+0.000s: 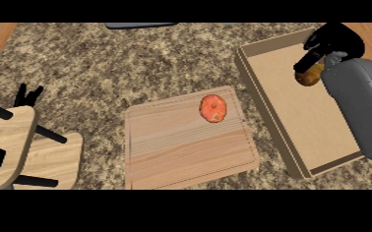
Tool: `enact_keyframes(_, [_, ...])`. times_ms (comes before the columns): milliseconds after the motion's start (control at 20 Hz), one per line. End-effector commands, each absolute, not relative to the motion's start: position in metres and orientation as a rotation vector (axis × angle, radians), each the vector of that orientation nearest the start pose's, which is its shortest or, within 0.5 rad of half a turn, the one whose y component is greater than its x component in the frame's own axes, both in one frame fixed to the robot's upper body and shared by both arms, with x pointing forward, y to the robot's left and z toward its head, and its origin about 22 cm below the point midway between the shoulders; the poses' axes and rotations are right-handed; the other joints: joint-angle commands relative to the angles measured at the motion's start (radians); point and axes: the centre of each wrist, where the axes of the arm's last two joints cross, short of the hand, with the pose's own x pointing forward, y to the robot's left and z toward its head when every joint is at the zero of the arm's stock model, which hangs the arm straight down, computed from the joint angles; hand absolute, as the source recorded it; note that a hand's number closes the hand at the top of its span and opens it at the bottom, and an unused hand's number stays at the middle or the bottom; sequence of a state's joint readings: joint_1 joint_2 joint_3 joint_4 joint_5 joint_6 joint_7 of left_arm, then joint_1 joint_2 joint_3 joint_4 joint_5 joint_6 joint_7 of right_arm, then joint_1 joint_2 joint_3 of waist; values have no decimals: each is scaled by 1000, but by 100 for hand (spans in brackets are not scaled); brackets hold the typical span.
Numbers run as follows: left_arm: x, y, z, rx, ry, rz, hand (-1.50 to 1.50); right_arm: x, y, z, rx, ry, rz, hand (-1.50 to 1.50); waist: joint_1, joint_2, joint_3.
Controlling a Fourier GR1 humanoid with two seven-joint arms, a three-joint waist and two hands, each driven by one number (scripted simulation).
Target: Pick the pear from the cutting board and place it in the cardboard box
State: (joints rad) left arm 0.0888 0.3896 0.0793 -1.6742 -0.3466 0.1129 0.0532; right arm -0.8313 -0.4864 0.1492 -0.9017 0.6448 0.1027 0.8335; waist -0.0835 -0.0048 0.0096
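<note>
Head view: the speckled brown stone worktop (109,64) fills most of the frame. At the right side lies the cardboard box (270,109), a shallow open tray with low walls, set at a slant so that its long side runs from the upper right toward the lower right. The right hand (330,42) hangs over the box's upper end, in the upper right of the frame, with its grey forearm running down along the right edge. Its black fingers are curled round the pear (310,75), a brownish-yellow fruit that shows just below the fingers, over the box's floor near the top end. Whether the pear touches the floor of the box cannot be told.

In the middle of the frame, just left of the box, lies the wooden cutting board (189,147). On its upper right part rests a round red-orange fruit (213,108), well apart from the hand.

At the left edge of the frame the left hand (27,97) shows only as a few straight black fingers pointing upward, relaxed and holding nothing. Below it, in the lower left corner, stand pale wooden pieces (45,159) with black bars across them.
</note>
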Motion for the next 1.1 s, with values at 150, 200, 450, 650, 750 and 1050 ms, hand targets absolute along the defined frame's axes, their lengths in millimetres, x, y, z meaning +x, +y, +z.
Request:
enact_keyframes(150, [248, 278, 61, 308, -1727, -454, 0, 411, -291, 155, -926, -908, 684, -150, -20, 2, -11])
enact_keyframes(200, [247, 276, 59, 305, -1728, -464, 0, 409, -291, 153, -930, -935, 678, -150, -24, 1, -11])
enact_keyframes(450, [239, 286, 50, 367, -1679, -420, 0, 405, -293, 214, -847, -1395, 262, -150, -49, -11, -7])
enact_keyframes(650, [233, 288, 52, 358, -1683, -412, 0, 396, -327, 213, -737, -1484, -112, -150, -62, -8, -3])
enact_keyframes(750, [235, 285, 55, 325, -1704, -424, 0, 393, -335, 210, -704, -1497, -213, -150, -55, -2, -5])
enact_keyframes(1050, [235, 281, 56, 320, -1715, -440, 0, 367, -378, 185, -739, -1535, -419, -150, -48, 0, -7])
